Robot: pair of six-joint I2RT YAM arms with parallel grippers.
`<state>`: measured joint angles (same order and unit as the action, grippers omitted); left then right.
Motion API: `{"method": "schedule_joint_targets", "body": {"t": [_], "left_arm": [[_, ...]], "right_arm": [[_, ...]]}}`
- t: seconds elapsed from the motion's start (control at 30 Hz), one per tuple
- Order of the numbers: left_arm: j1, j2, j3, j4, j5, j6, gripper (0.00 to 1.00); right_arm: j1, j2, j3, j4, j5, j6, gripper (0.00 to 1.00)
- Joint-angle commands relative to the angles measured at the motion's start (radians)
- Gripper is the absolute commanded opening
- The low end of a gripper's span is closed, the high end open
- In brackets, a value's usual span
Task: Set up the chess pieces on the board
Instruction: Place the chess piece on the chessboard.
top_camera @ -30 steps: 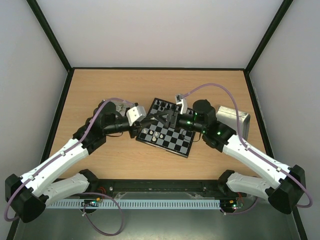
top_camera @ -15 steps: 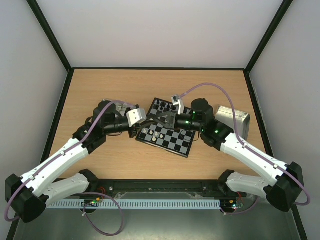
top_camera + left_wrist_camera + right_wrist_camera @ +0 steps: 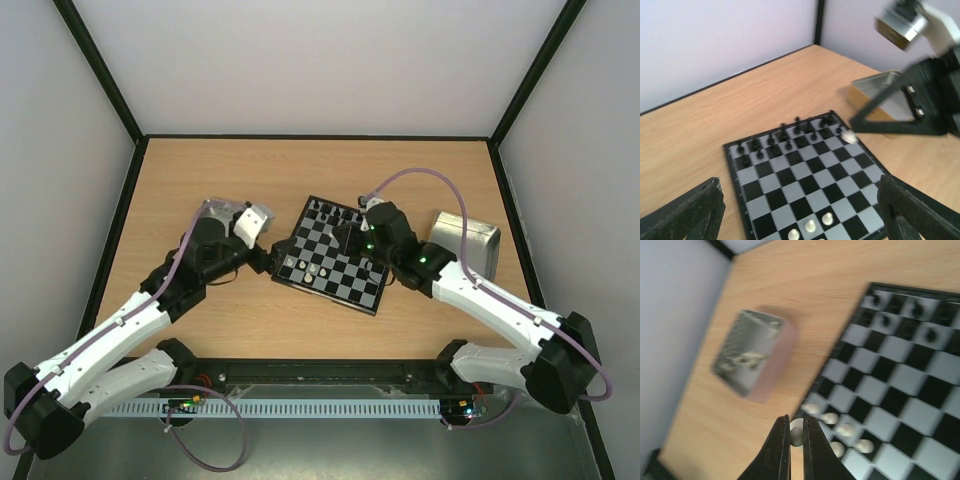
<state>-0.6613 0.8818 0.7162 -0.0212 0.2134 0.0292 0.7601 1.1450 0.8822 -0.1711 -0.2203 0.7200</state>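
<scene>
Chessboard [image 3: 338,262] lies flat on the wooden table [image 3: 200,180], turned a little askew. Black pieces [image 3: 785,140] stand in its far rows, and a few white pieces [image 3: 812,227] on the near-left squares. Right gripper [image 3: 796,432] is clenched on one white piece [image 3: 797,436] — held above the board. Left gripper [image 3: 800,185] is spread wide, holding nothing, at the board's left edge. Metal tray [image 3: 470,240] sits near the board's right side.

Top camera looks steeply down from the near side. Both wrist cameras sit close, angled across the board [image 3: 345,280]. All three views share it.
</scene>
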Motion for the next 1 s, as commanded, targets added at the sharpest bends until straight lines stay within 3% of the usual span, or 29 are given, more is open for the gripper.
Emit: {"method": "schedule_joint_targets", "body": {"t": [0.0,0.17,0.43,0.97], "left_arm": [[0.007,-0.024,-0.006,-0.010,-0.265,-0.185,0.88],[0.068,-0.003,0.050,-0.090,-0.339,-0.286,0.99],[0.200,-0.007,0.042,-0.091,-0.271,-0.338,0.99],[0.227,-0.005,0.011,-0.072,-0.229,-0.301,0.99]], "right_arm": [[0.008,0.053,-0.041,-0.132,0.249,-0.063,0.02],[0.060,0.116,-0.089,-0.127,0.293,-0.049,0.02],[0.127,0.266,-0.105,-0.098,0.319,-0.049,0.02],[0.162,0.409,-0.083,-0.027,0.360,-0.067,0.02]]}}
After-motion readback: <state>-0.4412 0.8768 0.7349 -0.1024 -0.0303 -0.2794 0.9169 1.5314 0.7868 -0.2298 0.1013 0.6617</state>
